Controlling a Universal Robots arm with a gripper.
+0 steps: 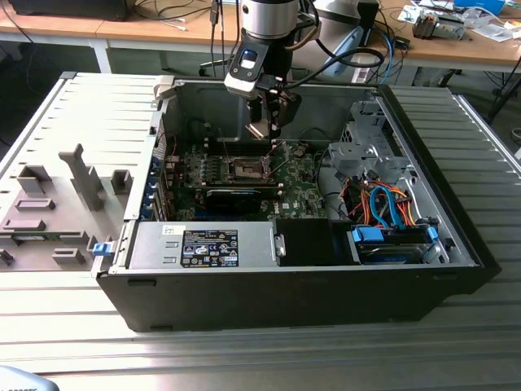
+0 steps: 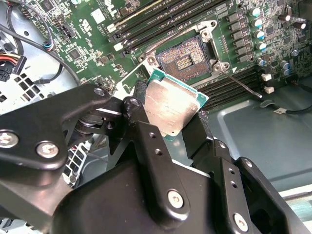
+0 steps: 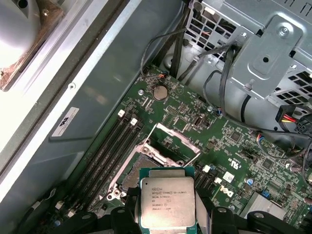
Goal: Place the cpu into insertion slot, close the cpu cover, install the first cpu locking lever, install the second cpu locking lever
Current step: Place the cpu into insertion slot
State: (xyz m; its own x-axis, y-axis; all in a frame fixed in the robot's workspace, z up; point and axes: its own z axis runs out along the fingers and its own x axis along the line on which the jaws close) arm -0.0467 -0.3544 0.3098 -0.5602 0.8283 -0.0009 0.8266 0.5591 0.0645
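Clearly the pincer (image 2: pixel 169 113) is clamped on the cpu (image 2: pixel 173 103) by two opposite edges, holding it in the air above the bare insertion slot (image 2: pixel 187 57) on the green motherboard (image 2: pixel 83 29), apart from it; the cpu cover (image 3: pixel 171 141) stands open

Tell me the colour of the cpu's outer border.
The cpu border is teal green; first wrist view shows it best.

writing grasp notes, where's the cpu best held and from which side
By two opposite thin edges, coming from its metal-top side, as the end effector pinches the cpu now. It is a thin flat square with no handle, so probably only the edges give purchase, and the underside stays free to face the insertion slot.
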